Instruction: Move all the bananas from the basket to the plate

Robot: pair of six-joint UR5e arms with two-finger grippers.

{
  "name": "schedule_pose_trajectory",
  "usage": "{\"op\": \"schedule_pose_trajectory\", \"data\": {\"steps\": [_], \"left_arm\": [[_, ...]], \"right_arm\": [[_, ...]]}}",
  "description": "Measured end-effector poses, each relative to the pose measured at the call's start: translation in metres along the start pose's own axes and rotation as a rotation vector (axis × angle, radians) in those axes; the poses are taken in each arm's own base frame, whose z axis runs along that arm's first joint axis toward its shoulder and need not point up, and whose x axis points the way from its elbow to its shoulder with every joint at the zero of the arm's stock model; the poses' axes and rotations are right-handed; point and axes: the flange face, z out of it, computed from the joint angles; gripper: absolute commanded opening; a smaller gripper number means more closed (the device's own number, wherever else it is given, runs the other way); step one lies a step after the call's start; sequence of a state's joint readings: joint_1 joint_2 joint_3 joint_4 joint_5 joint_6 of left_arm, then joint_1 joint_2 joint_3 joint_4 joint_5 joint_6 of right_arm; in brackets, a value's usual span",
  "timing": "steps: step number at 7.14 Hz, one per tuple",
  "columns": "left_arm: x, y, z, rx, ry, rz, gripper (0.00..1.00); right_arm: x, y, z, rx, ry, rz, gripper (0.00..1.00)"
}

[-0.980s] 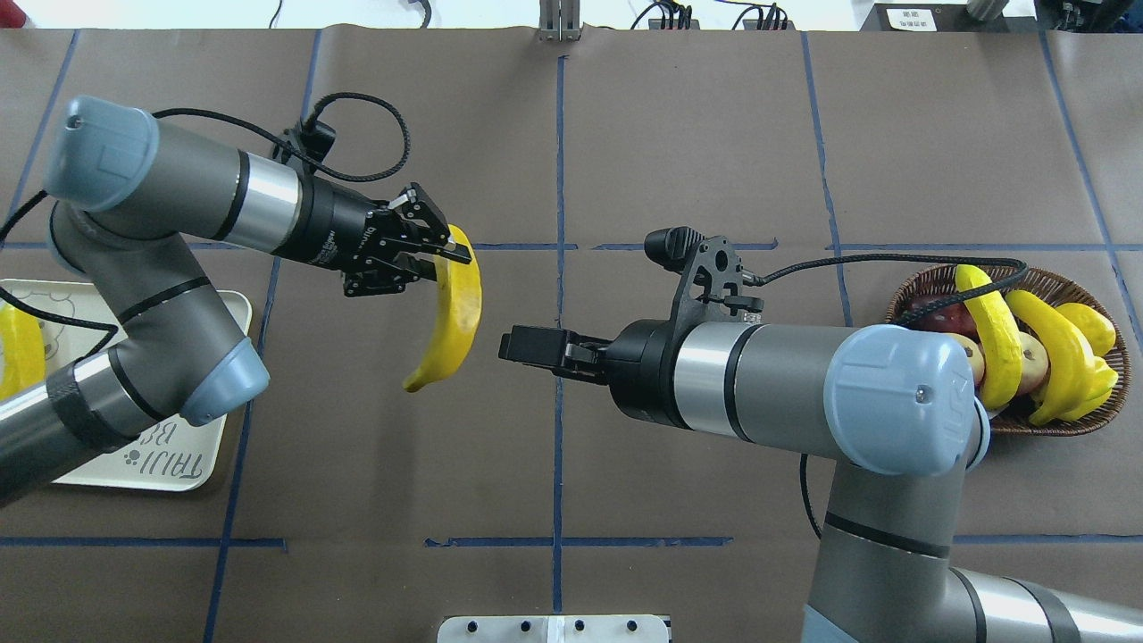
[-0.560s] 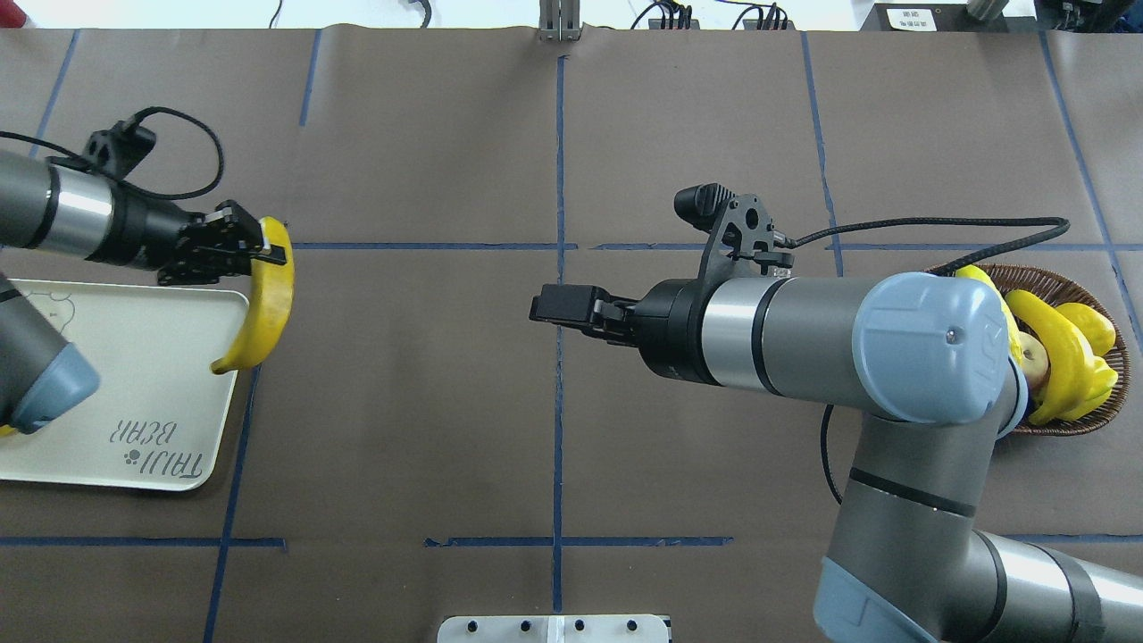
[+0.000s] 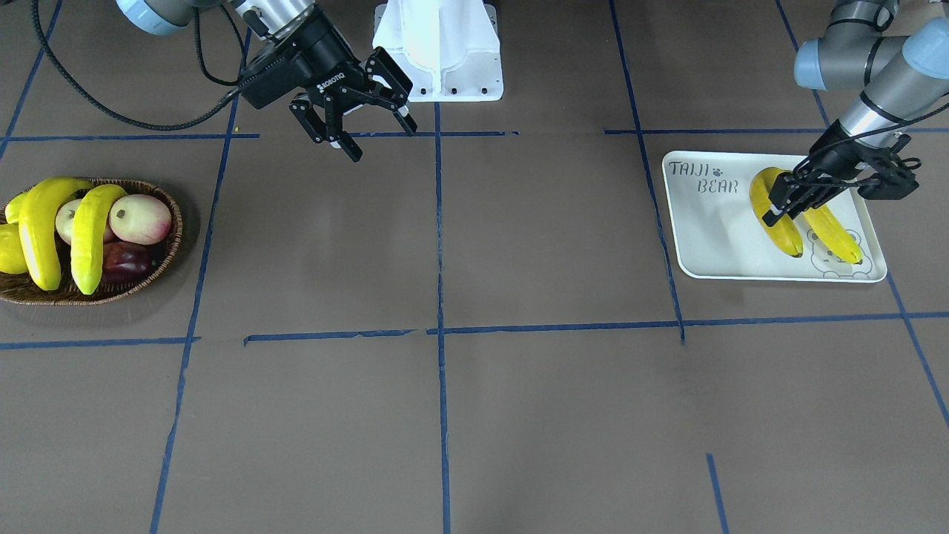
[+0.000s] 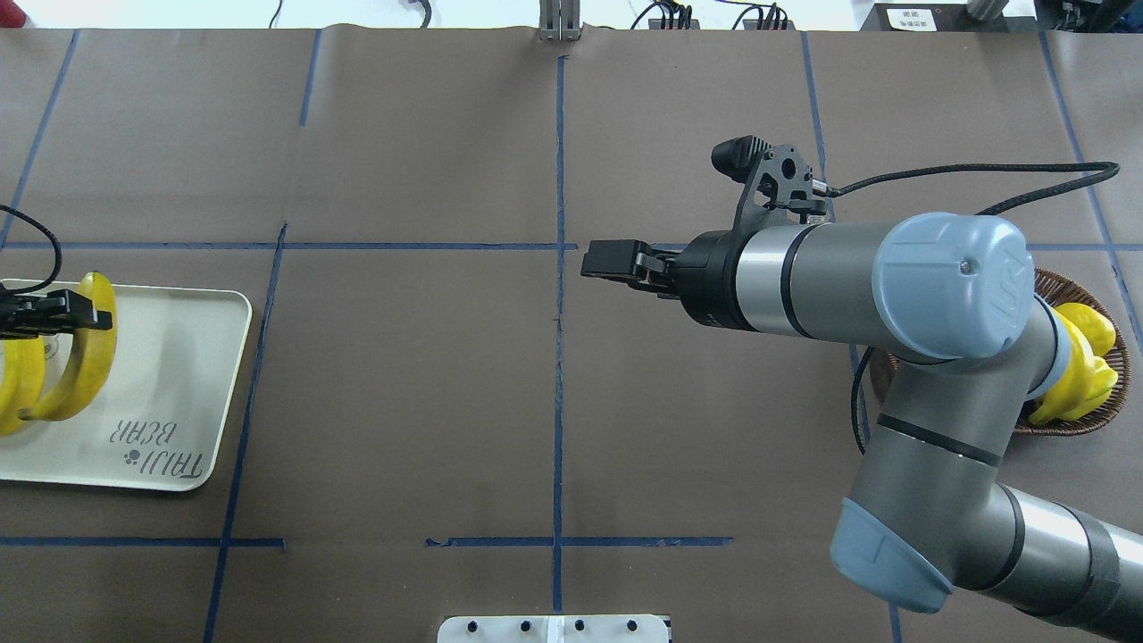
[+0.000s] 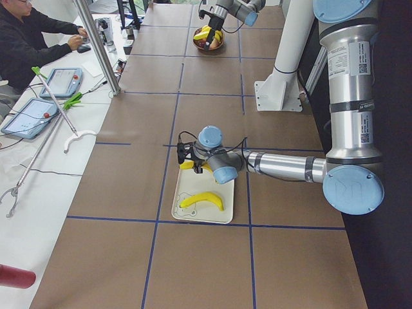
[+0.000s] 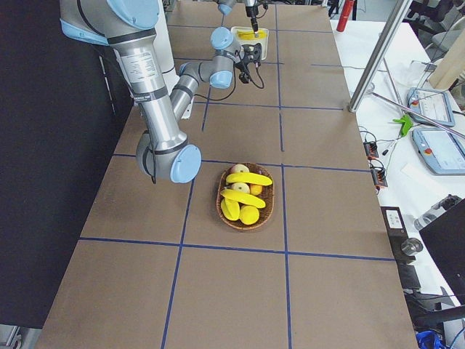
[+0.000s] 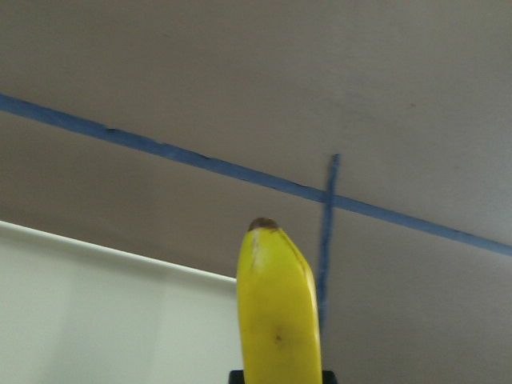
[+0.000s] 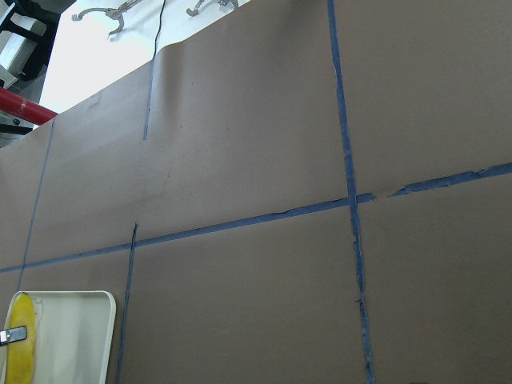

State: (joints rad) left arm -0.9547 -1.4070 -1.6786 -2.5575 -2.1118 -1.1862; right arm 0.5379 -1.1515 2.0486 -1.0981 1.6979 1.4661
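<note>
Nearest the operators' side: the basket (image 3: 175,245) at the robot's right end of the table (image 3: 519,237) holds two bananas (image 3: 38,230) lying across other fruit (image 3: 139,219). At the opposite end, the plate (image 3: 712,237) carries one banana (image 3: 834,233) lying flat by the bear drawing, with a second banana (image 3: 778,230) beside it, clamped near its upper end in the left gripper (image 3: 784,200) — tip contact with the plate unclear. Farther back, by the white base (image 3: 437,44), the right gripper (image 3: 379,141) hangs over the table — fingers spread wide, nothing between them.
</note>
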Motion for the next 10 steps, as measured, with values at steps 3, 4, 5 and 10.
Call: {"op": "schedule_pose_trajectory", "data": {"steps": [3,4,5,10], "left_arm": [[-0.016,0.007,-0.004,0.013,-0.015,-0.003,1.00],[-0.016,0.009,-0.007,0.018,0.003,0.003,1.00],[-0.009,0.011,-0.013,0.027,0.053,0.019,1.00],[0.138,-0.011,-0.011,-0.044,0.341,-0.295,1.00]], "right_arm": [[0.011,-0.019,-0.013,-0.016,0.017,0.011,1.00],[0.024,-0.041,-0.028,-0.038,0.045,0.032,1.00],[0.048,-0.069,-0.049,-0.073,0.084,0.063,1.00],[0.255,-0.103,-0.153,-0.149,0.305,0.089,1.00]]}}
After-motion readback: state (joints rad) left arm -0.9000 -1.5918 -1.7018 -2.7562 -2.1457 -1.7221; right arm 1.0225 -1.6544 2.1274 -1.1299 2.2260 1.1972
